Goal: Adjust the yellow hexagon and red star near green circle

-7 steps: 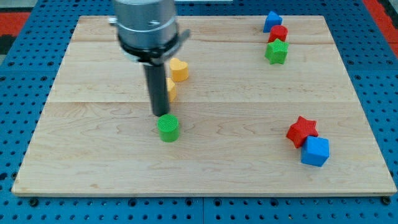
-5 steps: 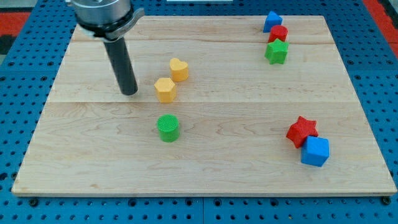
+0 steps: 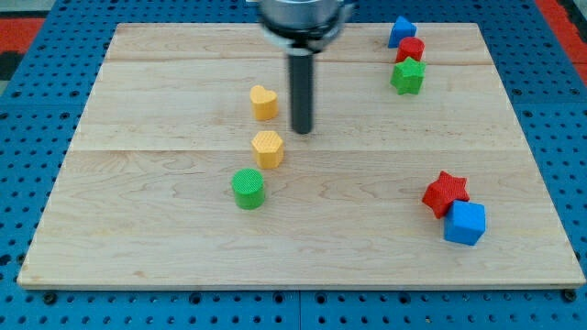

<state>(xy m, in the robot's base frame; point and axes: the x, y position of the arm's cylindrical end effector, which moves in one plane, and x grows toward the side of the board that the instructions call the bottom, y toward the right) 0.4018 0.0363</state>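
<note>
The yellow hexagon (image 3: 267,148) lies just above and right of the green circle (image 3: 248,189), a small gap apart. The red star (image 3: 445,192) lies far to the view's right, touching a blue cube (image 3: 464,223). My tip (image 3: 301,131) rests on the board up and to the right of the yellow hexagon, not touching it, and to the right of a yellow heart (image 3: 264,102).
At the view's top right stand a blue block (image 3: 401,31), a red block (image 3: 410,49) and a green star-like block (image 3: 408,77) in a tight column. The wooden board (image 3: 138,229) sits on a blue pegboard surface.
My tip swung from the hexagon's left to its upper right. The yellow hexagon shifted right and down, closer to the green circle. The other blocks stayed put.
</note>
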